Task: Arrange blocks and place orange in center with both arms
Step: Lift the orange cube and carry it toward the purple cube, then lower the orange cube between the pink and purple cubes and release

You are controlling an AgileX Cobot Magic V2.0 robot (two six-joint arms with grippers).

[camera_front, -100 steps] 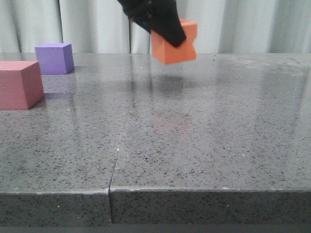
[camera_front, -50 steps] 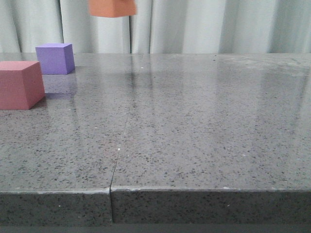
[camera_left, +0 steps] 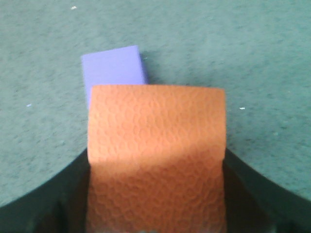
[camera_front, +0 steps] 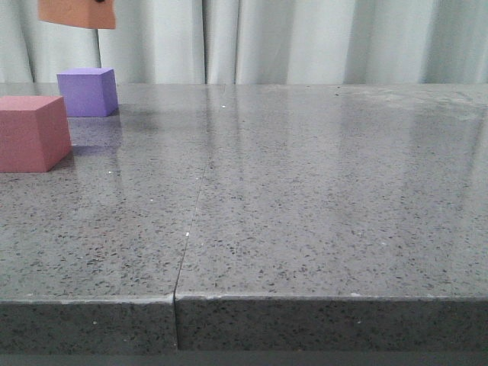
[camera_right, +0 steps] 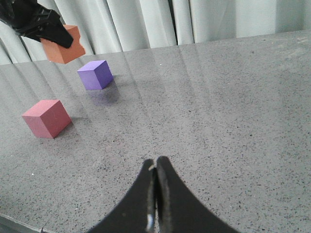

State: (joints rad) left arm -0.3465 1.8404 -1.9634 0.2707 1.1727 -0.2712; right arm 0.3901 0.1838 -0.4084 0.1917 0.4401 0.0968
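Orange cube [camera_front: 77, 13]: clear of the table, high at the far left, above the purple cube; only its lower part shows in the front view.
Left gripper [camera_left: 156, 213]: clamped on the orange cube, black fingers [camera_right: 36, 22] on both sides.
Purple cube [camera_front: 88, 91]: on the grey stone table [camera_front: 305, 198], far left.
Pink cube [camera_front: 32, 133]: on the table at the left edge, nearer than the purple one, apart from it.
Right gripper [camera_right: 155, 191]: fingertips pressed together, holding nothing, over bare table.
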